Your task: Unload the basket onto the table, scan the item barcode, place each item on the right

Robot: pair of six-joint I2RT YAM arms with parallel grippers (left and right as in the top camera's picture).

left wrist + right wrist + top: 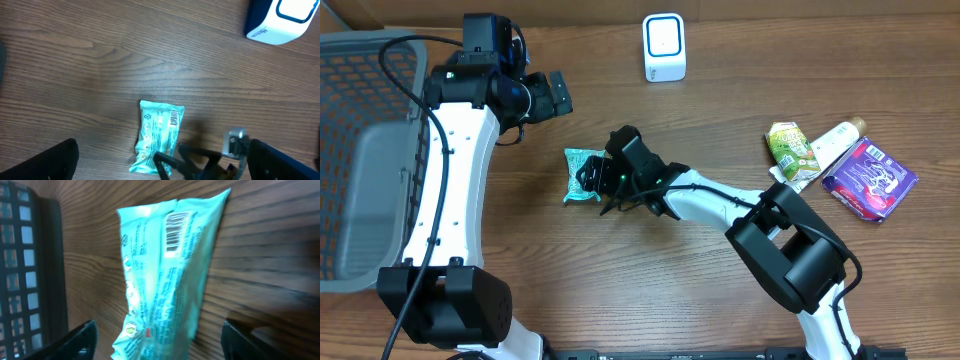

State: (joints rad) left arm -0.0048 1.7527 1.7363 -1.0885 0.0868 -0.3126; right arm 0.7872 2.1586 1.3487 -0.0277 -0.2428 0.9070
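Note:
A teal snack packet (pixel 580 172) lies flat on the wooden table, its barcode (pixel 173 230) facing up. My right gripper (pixel 599 183) reaches low over the packet's near end. In the right wrist view its jaws (pixel 161 342) stand open on either side of the packet (pixel 165 275), with wood showing in both gaps. The left gripper (pixel 556 95) hovers open above the table behind the packet, nothing between its fingers (pixel 45 162). From the left wrist the packet (pixel 159 131) and the right arm's dark fingers (pixel 187 159) show below. A white and blue scanner (pixel 664 47) stands at the back.
A grey mesh basket (pixel 370 150) fills the left edge of the table. At the right lie a green pouch (pixel 790 148), a white tube (pixel 835 143) and a purple packet (pixel 870 178). The scanner (pixel 280 20) shows at the left wrist view's top right.

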